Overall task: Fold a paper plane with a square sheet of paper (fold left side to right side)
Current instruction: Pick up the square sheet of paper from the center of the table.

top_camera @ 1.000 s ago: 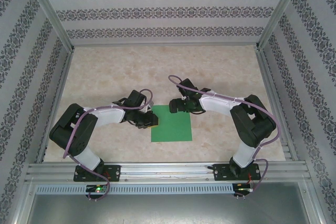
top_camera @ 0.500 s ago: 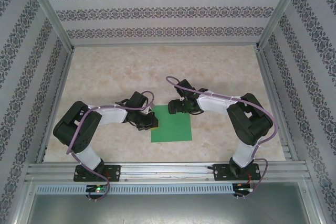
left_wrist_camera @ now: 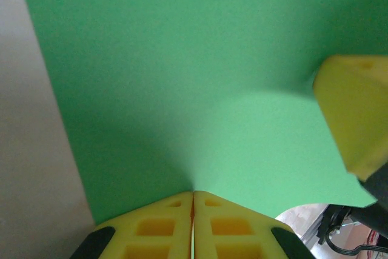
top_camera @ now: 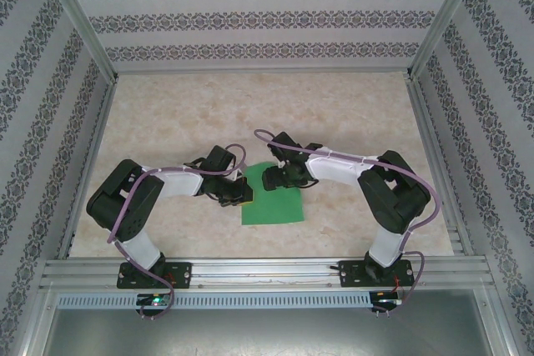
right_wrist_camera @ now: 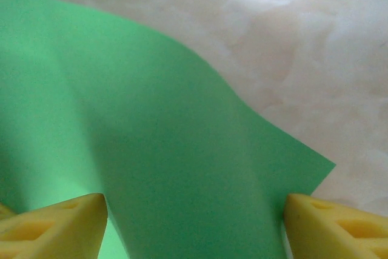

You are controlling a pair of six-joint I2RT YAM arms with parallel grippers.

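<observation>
Square sheet of paper (top_camera: 274,206): skewed-fold risk.
Left jaws pinch its left edge, right jaws spread; an uneven pull could drag it crooked.

The square sheet of paper (left_wrist_camera: 182,59) takes up most of the view, bright green and matte. Its surface is not flat: a paler swell rises across the lower middle, with darker shade above and to the left. The left gripper (left_wrist_camera: 193,198) sits at the bottom with its two yellow fingers (left_wrist_camera: 154,227) pressed together, and the paper's near edge runs into the seam between them. The right gripper (left_wrist_camera: 354,119) enters from the right with one yellow finger against the sheet. Pale table (left_wrist_camera: 24,150) shows beyond the paper's left edge. A black cable (left_wrist_camera: 342,238) lies past the paper's lower right corner.
</observation>
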